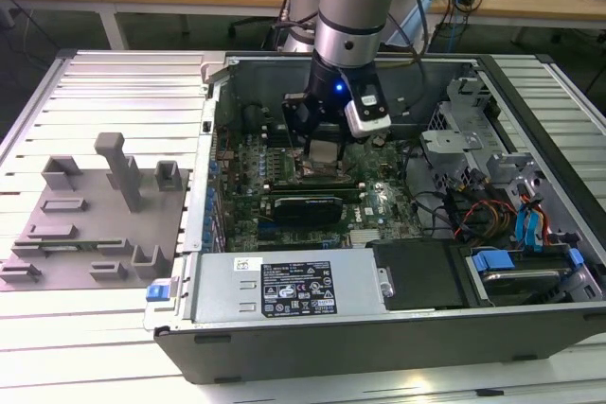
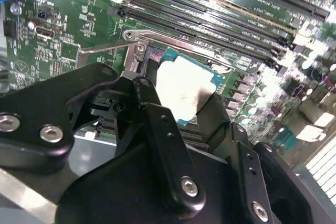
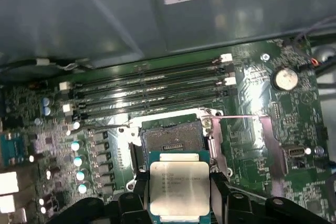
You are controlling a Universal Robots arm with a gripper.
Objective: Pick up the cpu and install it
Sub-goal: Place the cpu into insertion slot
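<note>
**Fingers clamping the cpu by the open socket**

Black and close in both wrist views, those fingers are crowding the foreground, and your gripper is pinching the cpu by two opposite edges with its silvery top facing up. You are holding it inside the case, just beside the socket and not seated in it. The socket's contact field is lying bare, and its metal frame is standing swung open to one side. Slots are running alongside the socket on the board. Sharing the case with the board, a power supply is sitting against the near wall. A drive with blue tabs is sitting toward the exterior view's right. Outside the case, on the exterior view's left, the tray is carrying its upright posts and brackets.
</note>
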